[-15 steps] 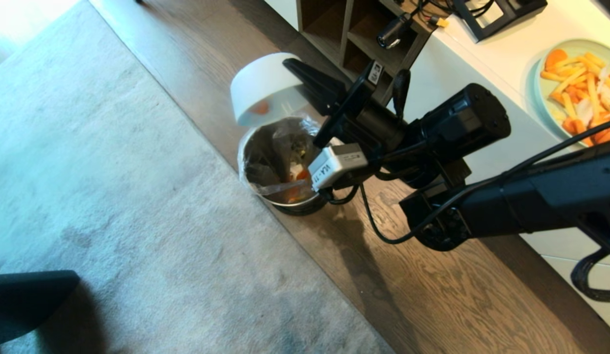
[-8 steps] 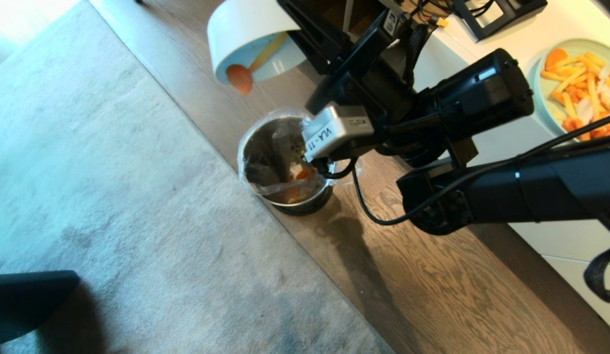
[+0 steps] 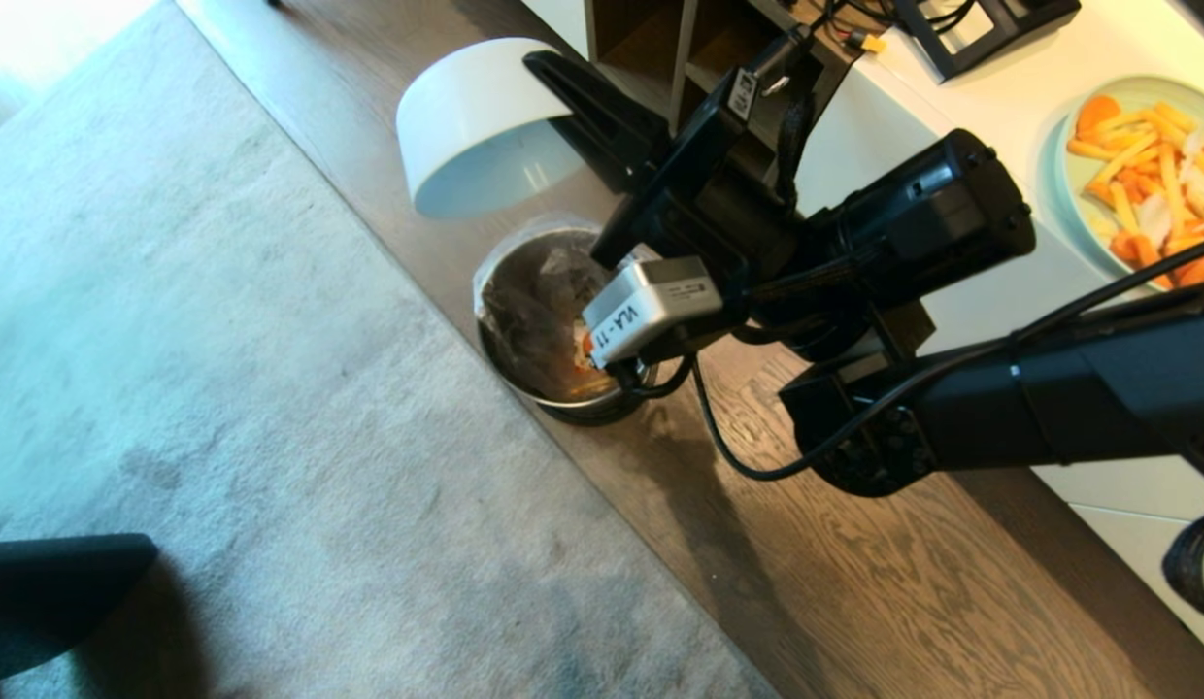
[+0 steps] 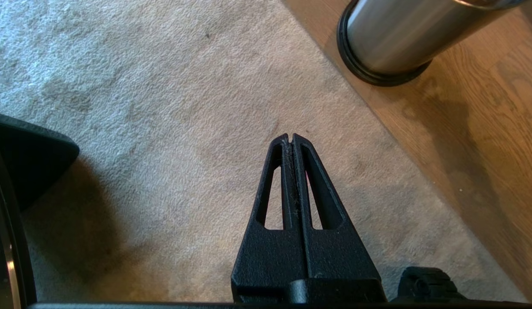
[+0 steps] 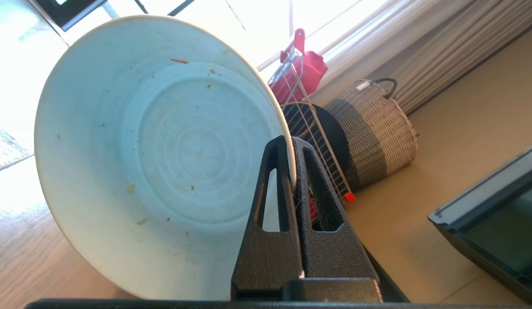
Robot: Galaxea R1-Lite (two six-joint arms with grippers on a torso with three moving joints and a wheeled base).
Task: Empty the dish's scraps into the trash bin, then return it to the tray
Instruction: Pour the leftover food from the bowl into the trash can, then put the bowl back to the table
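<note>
Right gripper (image 5: 293, 143) fingers clamped on the rim of the dish (image 3: 476, 124), which is tipped mouth-down above the trash bin (image 3: 553, 320), offset toward its far side. Dish interior holds only crumbs. Scraps (image 3: 575, 364) lie inside the bin's liner. Left gripper (image 4: 290, 138) pressed shut, holding nothing, over carpet (image 4: 163, 107) beside the bin.

Glossy white dish (image 3: 481, 126), brushed-steel trash bin (image 4: 403, 34) — plush carpet (image 3: 223, 388), grained wood floor (image 3: 854, 582).
</note>
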